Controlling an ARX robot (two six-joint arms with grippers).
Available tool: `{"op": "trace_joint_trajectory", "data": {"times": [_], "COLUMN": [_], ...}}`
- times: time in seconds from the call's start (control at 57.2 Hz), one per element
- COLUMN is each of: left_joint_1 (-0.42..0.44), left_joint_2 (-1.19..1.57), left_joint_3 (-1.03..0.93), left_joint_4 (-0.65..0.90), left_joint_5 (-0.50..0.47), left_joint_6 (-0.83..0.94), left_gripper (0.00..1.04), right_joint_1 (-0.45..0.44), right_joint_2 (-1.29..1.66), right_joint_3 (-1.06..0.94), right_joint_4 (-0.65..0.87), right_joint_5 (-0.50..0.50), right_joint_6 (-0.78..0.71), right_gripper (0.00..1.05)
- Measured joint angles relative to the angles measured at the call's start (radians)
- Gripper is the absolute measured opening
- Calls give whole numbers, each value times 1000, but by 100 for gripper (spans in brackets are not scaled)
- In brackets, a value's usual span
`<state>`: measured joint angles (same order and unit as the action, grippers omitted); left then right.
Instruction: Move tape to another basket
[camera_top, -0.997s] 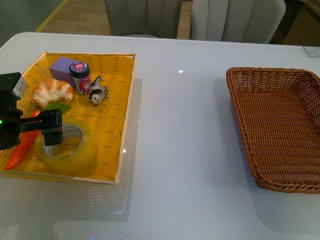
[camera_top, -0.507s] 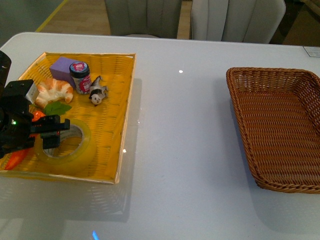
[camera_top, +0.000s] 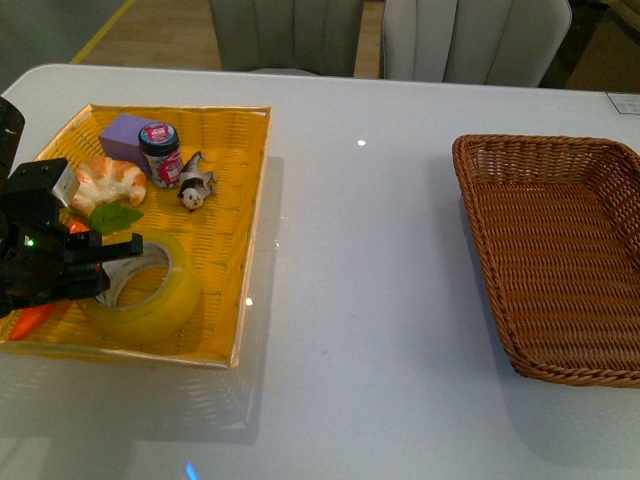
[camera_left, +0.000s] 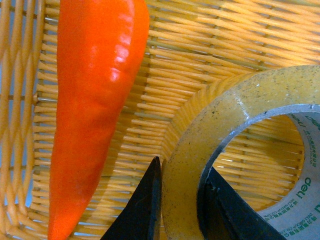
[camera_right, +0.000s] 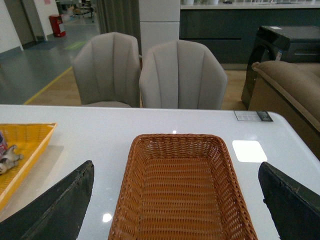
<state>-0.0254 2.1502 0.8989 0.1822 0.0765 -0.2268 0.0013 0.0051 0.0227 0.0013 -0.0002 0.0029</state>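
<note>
The left gripper (camera_top: 112, 265) is down in the yellow tray (camera_top: 225, 190) at the left of the table (camera_top: 360, 300), and from where I stand this is the grasp itself. In the left wrist view its two dark fingers straddle the wall of the tape (camera_left: 235, 110), one against the yellowish outside and one inside the white core, and they look pinched on it. The roll sits at the near end of the tray, just beside the orange carrot (camera_left: 95, 100), and to my eye it has not clearly lifted off the weave. The basket (camera_top: 550, 250) waits well apart at the right, with nothing in it that I can see. The right gripper (camera_right: 172, 200) is held level, back from its near end, with fingers spread wide, holding nothing. Next, I'd say, comes a straight lift to clear the tray's rim — a thin pinch on a wide roll may let it swing — then a carry across the bare table toward the basket.
</note>
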Motion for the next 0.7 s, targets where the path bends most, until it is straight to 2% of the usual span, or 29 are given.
{"op": "trace_joint_trajectory", "data": {"times": [0.227,0.367,0.577,0.7], "left_joint_1": [0,-45,-238,-363], "left_joint_2": [-193,-293,-371,-388], "left_joint_3": [-22,12,94,133], "left_joint_4": [-23,-65,-70,-72], "left_joint_5": [61,89,209,228], "left_joint_6": [-42,-78,-119,-119], "left_gripper": [15,15,15,15], "right_joint_1": [0,0,0,0], "right_joint_2": [0,0,0,0], "right_joint_3": [0,0,0,0], "right_joint_4": [0,0,0,0], "right_joint_5": [0,0,0,0], "right_joint_6": [0,0,0,0], "right_gripper": [96,96,96,96]}}
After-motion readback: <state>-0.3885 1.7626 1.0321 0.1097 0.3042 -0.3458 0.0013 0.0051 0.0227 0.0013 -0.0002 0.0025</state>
